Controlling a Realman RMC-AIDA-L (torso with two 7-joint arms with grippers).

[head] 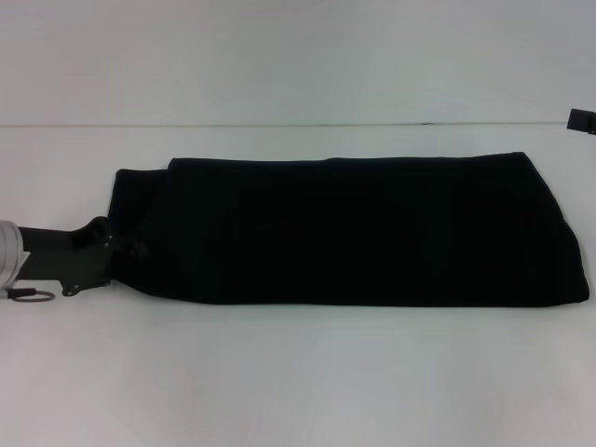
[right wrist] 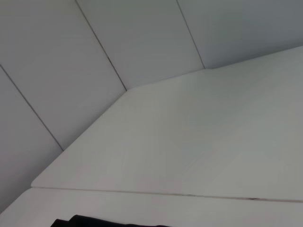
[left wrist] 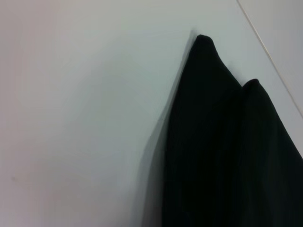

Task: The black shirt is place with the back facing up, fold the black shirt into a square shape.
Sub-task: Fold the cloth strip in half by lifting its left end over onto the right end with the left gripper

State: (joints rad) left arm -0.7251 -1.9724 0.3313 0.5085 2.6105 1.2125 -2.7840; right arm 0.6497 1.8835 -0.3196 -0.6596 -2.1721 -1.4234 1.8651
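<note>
Although the black shirt already lay folded lengthwise into a long band across the middle of the white counter, it was no square yet; judging by that shape, crosswise folds remained. At nine o'clock the left gripper sat at the band's end, its fingers lost against the dark cloth, so I could not tell their state. Only a dark scrap at two o'clock hinted at the right arm.

You have one black shirt lying on one white surface. You can count one hand, the left, at the shirt's edge, and nothing more.
</note>
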